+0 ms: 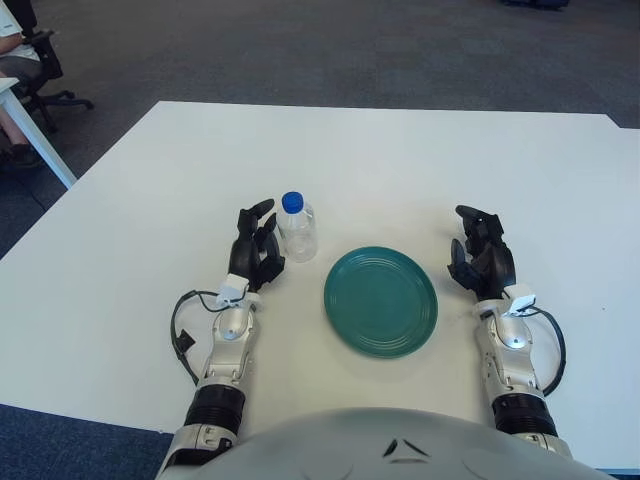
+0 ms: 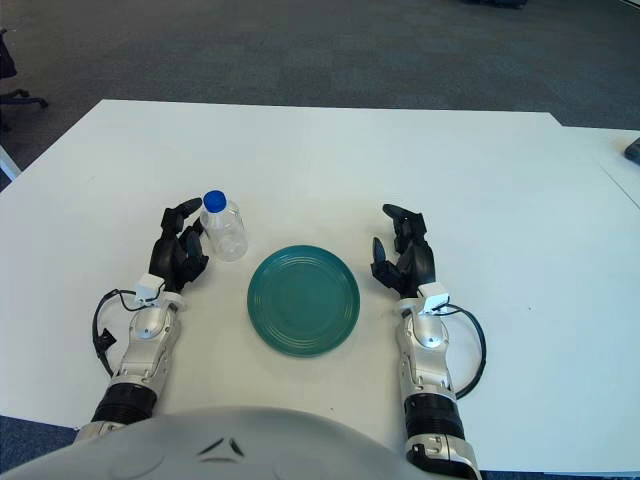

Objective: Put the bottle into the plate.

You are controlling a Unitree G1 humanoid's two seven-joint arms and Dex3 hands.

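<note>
A small clear bottle [image 1: 297, 230] with a blue cap stands upright on the white table, just beyond the upper left edge of the green plate [image 1: 381, 300]. My left hand [image 1: 255, 246] is right beside the bottle on its left, fingers spread and holding nothing; whether it touches the bottle I cannot tell. My right hand [image 1: 480, 257] shows to the right of the plate, fingers loosely spread and holding nothing. The plate lies flat between the two hands with nothing on it.
The white table [image 1: 400, 160] reaches far beyond the hands, with dark carpet past its far edge. An office chair [image 1: 40, 70] and another table's edge [image 1: 25, 120] stand off the far left corner.
</note>
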